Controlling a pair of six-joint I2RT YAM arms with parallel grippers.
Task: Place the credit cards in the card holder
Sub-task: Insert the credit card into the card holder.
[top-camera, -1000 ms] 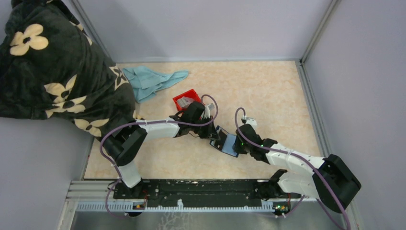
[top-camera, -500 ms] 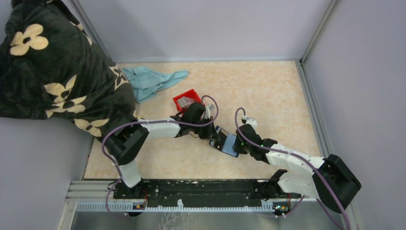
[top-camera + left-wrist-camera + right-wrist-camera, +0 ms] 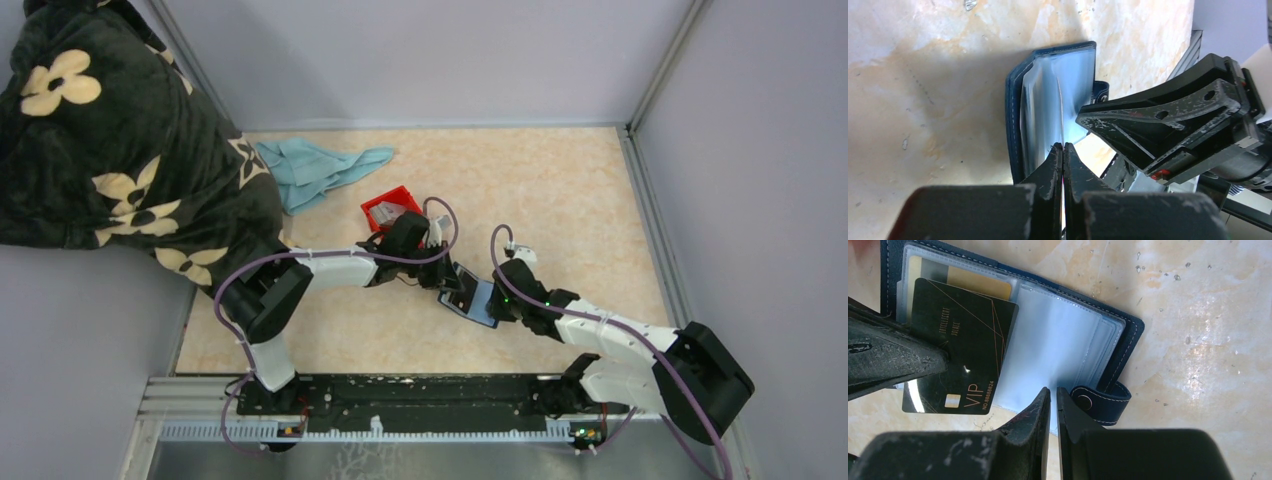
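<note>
Barely any change over the last second: your left pincer [image 3: 1063, 146] stays clamped shut on the black VIP card [image 3: 968, 340], half over the open card holder [image 3: 1128, 340] on the desk [image 3: 1198, 315], not seated yet; right pincer [image 3: 1053, 392] nearly closed at the clear sleeve edge, grip unclear.

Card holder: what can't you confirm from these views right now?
- Right wrist: the left gripper's finger covers one end of the black card; whether that end is in a sleeve is hidden.
- Left wrist: the card is edge-on, barely a sliver.
- Top: both grippers cover the ends of the card holder; the red bin contents are too small.
</note>
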